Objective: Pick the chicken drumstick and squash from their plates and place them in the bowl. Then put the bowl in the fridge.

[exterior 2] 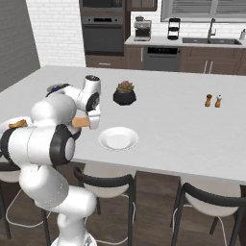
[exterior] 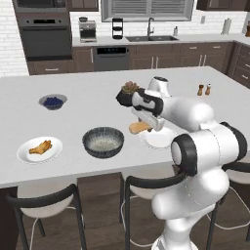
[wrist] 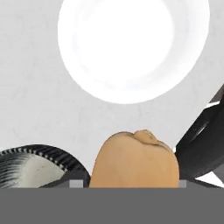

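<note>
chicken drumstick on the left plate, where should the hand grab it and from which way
Take the chicken drumstick across its narrow middle, coming straight down from above. It lies flat and lengthwise on the shallow white plate, so the rim leaves no low side approach.

A small grey bowl of blueberries (exterior: pixel 52 101) sits on the white island counter (exterior: pixel 73 88), well apart from a black pot holding a reddish-green plant (exterior 2: pixel 125 93). 2 small brown-and-white shakers (exterior 2: pixel 213 100) stand side by side further along, and dark-framed stools with pale seats (exterior: pixel 41 202) line the near edge.
</note>
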